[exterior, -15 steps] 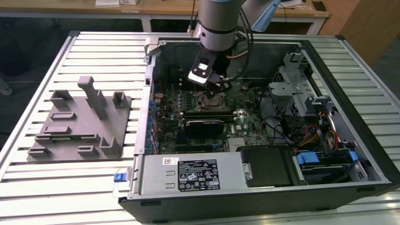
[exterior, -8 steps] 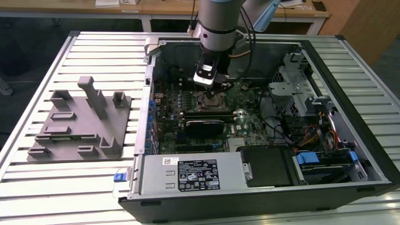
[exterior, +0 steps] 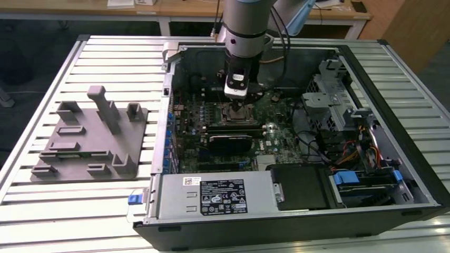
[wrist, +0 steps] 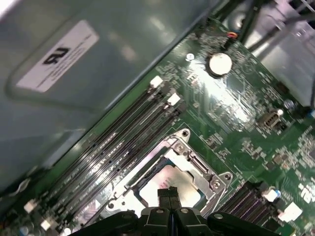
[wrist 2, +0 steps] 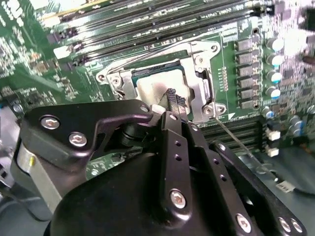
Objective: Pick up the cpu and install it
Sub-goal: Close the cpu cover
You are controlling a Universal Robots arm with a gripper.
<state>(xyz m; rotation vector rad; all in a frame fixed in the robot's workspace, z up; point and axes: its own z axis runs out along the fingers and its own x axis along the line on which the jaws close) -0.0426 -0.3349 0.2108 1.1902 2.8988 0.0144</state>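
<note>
The cpu [wrist 2: 151, 84] is a pale silvery square lying flat inside the metal socket frame [wrist 2: 203, 91] on the green motherboard, and it shows in both wrist views [wrist: 173, 178]. My gripper [wrist 2: 172, 98] hangs straight over it inside the open computer case, its two black fingertips pressed together at the chip's top face. Nothing is between them. Whether the tips touch the chip I cannot tell. In the exterior view the gripper [exterior: 237, 98] stands over the socket at the upper middle of the board.
Memory slots [wrist: 123, 132] run along one side of the socket. A black block [exterior: 228, 141] lies just in front of it. The power supply [exterior: 211, 196] and drive cage [exterior: 330, 105] crowd the case. A grey fixture with upright posts [exterior: 91, 139] stands on the slatted table.
</note>
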